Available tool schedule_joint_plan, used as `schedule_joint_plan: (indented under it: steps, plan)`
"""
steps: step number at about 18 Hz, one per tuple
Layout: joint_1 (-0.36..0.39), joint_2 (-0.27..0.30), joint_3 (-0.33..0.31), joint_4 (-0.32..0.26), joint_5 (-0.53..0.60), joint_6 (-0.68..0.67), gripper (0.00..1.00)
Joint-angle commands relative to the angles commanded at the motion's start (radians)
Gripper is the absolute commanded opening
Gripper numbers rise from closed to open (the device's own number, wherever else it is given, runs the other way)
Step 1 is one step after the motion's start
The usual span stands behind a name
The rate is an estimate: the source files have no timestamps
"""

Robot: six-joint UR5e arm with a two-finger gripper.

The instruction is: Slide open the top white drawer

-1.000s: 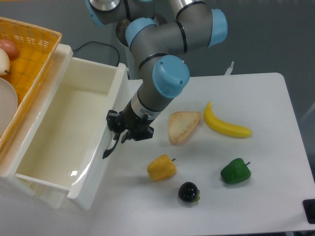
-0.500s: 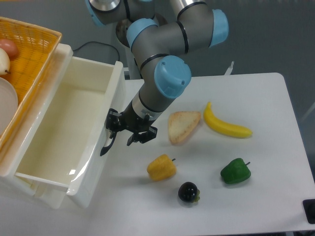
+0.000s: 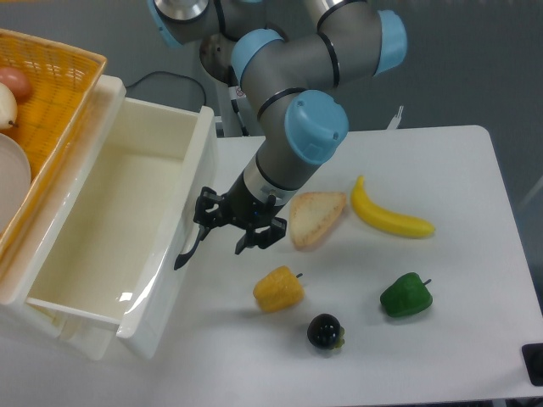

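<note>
1 drawer [image 3: 110, 229], 1 basket [image 3: 51, 93], 1 banana [image 3: 390, 216], 2 peppers [image 3: 278, 289], 1 bread slice [image 3: 316, 217]

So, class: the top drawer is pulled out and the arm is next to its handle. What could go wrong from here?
1. The open pincer hangs just right of the black handle; a careless sweep might catch it and jolt the top white drawer.
2. The bread slice and yellow pepper lie close by, so a low retreat could knock them.
3. The drawer juts far out; its front could be bumped.
</note>
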Motion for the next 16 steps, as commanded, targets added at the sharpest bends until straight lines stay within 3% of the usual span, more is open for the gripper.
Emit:
schedule_joint_plan:
  steps: [4,9,16]
  plan:
    - [0.038,-0.005,0.002,0.043,0.012,0.002,0.73]
    - [0.075,-0.031,0.000,0.109,0.161,0.034,0.98]
    - [0.167,-0.045,0.000,0.114,0.251,0.193,1.00]
